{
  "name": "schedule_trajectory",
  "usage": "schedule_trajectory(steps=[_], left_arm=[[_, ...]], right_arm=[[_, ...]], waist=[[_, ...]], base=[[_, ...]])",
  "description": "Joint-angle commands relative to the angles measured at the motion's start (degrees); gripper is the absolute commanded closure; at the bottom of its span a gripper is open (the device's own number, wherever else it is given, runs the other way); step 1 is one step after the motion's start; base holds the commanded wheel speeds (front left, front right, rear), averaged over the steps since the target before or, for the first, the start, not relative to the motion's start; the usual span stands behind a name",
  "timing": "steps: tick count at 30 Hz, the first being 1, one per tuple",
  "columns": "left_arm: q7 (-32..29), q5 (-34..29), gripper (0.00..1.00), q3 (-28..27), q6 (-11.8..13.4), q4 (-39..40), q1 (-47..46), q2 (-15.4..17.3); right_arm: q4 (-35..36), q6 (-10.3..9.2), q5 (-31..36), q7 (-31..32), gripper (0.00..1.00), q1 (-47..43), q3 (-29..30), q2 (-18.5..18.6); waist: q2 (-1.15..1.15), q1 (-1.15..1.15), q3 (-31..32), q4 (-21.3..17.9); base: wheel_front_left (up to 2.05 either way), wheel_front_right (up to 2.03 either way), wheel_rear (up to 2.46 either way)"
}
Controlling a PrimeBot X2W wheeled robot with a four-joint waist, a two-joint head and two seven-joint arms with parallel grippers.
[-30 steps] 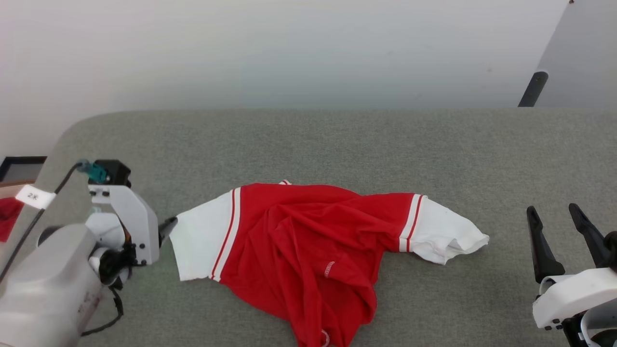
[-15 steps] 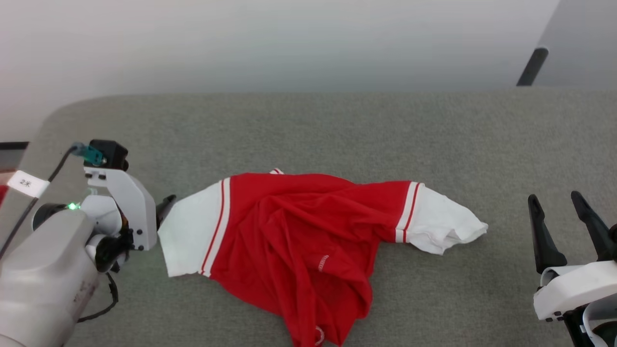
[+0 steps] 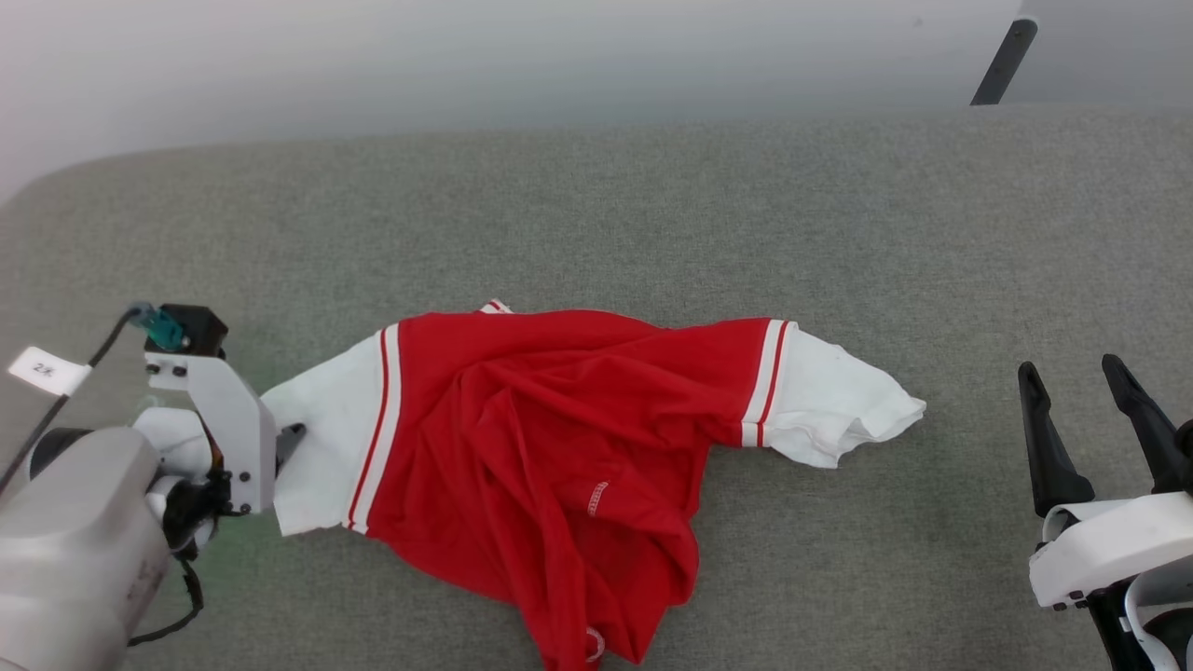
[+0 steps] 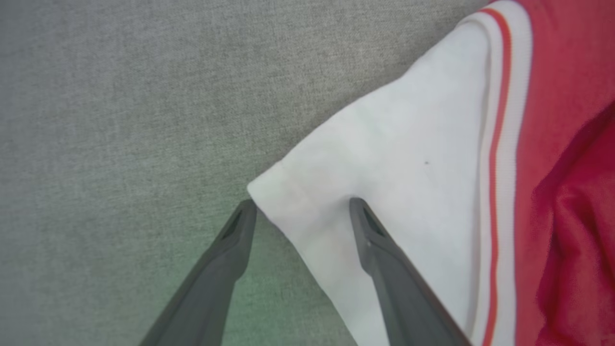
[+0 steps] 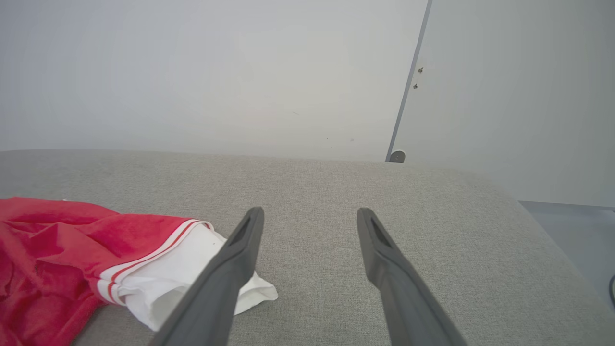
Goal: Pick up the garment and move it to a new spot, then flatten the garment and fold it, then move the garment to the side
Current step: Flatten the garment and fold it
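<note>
At the left edge of the grey fabric-covered bench (image 3: 596, 205), left gripper (image 3: 291, 434) is low over the surface. Its pale forearm enters from the lower left corner and its fingers point at the garment (image 3: 541, 447), a crumpled red fabric jersey with white sleeves and red-and-white striped trim. In the left wrist view the left gripper (image 4: 300, 204) has its fingers spread wide and straddles the corner of the near white sleeve (image 4: 408, 144). One finger (image 4: 230, 250) is over bare bench just beside the cuff corner, the other over the white cloth; nothing is pinched. Right gripper (image 3: 1069, 365) is at the lower right, well apart from the garment, fingers pointing up the head view. In the right wrist view the right gripper (image 5: 311, 211) is also wide apart, holds nothing and hangs above bare bench. The garment (image 5: 43, 250) lies mid-bench, bunched. Its far white sleeve (image 3: 839, 410) trails toward the right gripper, and the red body runs to the near edge.
</note>
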State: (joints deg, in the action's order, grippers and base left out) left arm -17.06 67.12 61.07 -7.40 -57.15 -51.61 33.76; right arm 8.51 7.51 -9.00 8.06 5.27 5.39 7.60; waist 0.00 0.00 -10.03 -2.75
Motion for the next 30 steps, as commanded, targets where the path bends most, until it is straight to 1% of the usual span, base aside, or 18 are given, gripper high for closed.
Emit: schedule_trajectory(steps=[1, 7, 12, 13, 14, 15, 20, 22, 27, 29, 30], left_arm=[[0.26, 0.09, 0.0, 0.01, -0.12, -0.35, 0.22, -0.4], [0.3, 2.28, 0.0, -0.79, -0.12, -2.23, -0.39, -1.82], [-1.28, 3.56, 0.0, -0.96, -0.07, -3.05, -1.67, -2.47], [-2.17, 3.95, 0.34, -1.02, -0.07, -3.3, -1.76, -2.68], [-3.1, 4.5, 0.92, -1.13, -0.07, -3.69, -1.92, -2.84], [-3.75, 4.73, 1.0, -1.12, -0.07, -4.07, -2.19, -2.95], [-3.78, 4.94, 1.0, -0.87, -0.07, -3.65, -4.06, -3.22], [-3.92, 4.82, 1.0, -0.55, -0.07, -3.44, -4.59, -3.75], [-3.65, 4.46, 1.0, 0.19, -0.07, -2.74, -6.42, -5.11], [-3.57, 4.41, 1.0, 0.55, -0.07, -2.6, -7.13, -5.62], [-3.55, 4.3, 1.0, 0.73, -0.07, -2.43, -7.53, -5.94]], right_arm=[[0.28, -0.04, 0.08, 0.09, 0.0, 0.61, -0.1, 0.23], [0.39, -0.04, -0.19, 1.06, 0.0, 1.35, -0.74, 0.54], [0.59, -0.04, -0.63, 2.54, 0.0, 2.02, -1.5, 1.5], [0.5, -0.04, -0.77, 3.04, 0.0, 2.23, -1.76, 1.74], [0.48, -0.04, -1.14, 3.58, 0.0, 2.51, -2.01, 1.97], [0.51, -0.04, -1.46, 4.22, 0.0, 2.78, -2.17, 2.15], [0.18, -0.04, -3.72, 9.91, 0.0, 4.47, -2.73, 3.37], [-0.11, -0.04, -4.91, 13.66, 0.0, 5.3, -3.28, 4.2], [-1.9, -0.04, -9.02, 23.4, 0.0, 8.15, -2.63, 4.57], [-2.98, -0.04, -9.42, 26.69, 0.0, 9.25, -2.54, 5.23], [-3.71, -0.04, -10.39, 28.28, 0.0, 9.7, -2.3, 4.72]], waist=[[0.0, 0.0, -0.42, -0.16], [0.0, 0.0, -1.4, -0.09], [0.0, 0.0, -2.19, 0.11], [0.0, 0.0, -2.33, 0.15], [0.0, 0.0, -2.48, 0.19], [0.0, 0.0, -2.6, 0.25], [0.0, 0.0, -3.33, 0.92], [0.0, 0.0, -3.52, 1.45], [0.0, 0.0, -4.39, 3.3], [0.0, 0.0, -4.81, 4.14], [0.0, 0.0, -5.04, 4.54]], base=[[0.0, 0.0, 0.0], [0.0, 0.0, 0.0], [0.0, 0.0, 0.0], [0.0, 0.0, 0.0], [0.0, 0.0, 0.0], [0.0, 0.0, 0.0], [0.0, 0.0, 0.0], [0.0, 0.0, 0.0], [0.0, 0.0, 0.0], [0.0, 0.0, 0.0], [0.0, 0.0, 0.0]])
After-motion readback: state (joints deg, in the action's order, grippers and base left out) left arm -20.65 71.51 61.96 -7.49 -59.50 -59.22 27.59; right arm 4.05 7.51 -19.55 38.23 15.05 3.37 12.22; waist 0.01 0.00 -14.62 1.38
